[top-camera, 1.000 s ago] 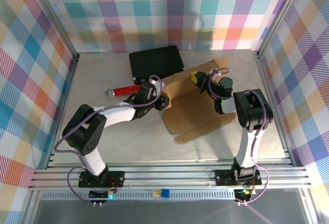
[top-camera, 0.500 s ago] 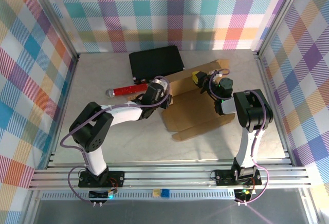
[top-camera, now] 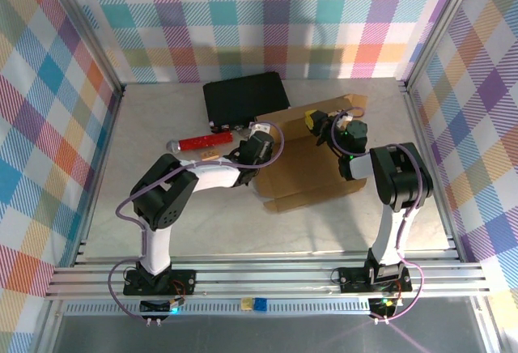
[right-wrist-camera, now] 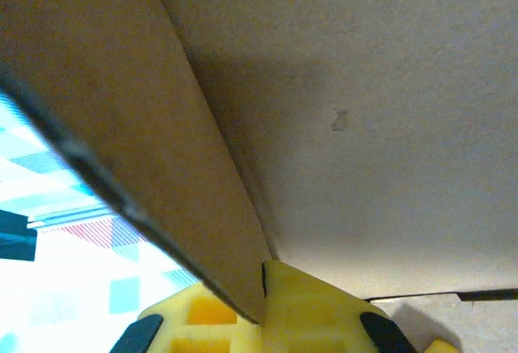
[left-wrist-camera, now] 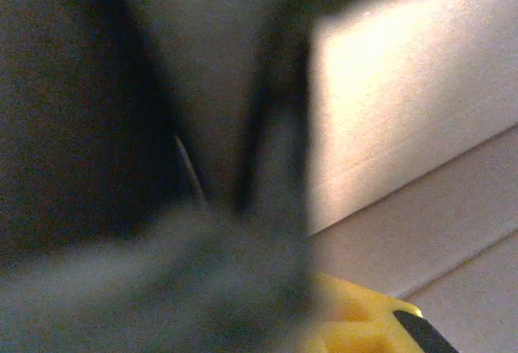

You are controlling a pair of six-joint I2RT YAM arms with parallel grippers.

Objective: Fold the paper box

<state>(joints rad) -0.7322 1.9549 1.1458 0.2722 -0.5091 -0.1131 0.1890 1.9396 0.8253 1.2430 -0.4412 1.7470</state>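
Brown cardboard mailer box (top-camera: 303, 171) lies on table (top-camera: 162, 223) between both arms, just in front of black hard case (top-camera: 245, 98). Right end effector (top-camera: 312, 121) clamped tight on box's far flap (right-wrist-camera: 121, 110) — cardboard edge runs between yellow fingers (right-wrist-camera: 316, 312). Left end effector (top-camera: 257, 146) at box's left edge; wrist view blurred — its opening cannot be told.

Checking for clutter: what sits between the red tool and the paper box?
In the top view, the left gripper and its wrist sit between the red tool and the paper box.
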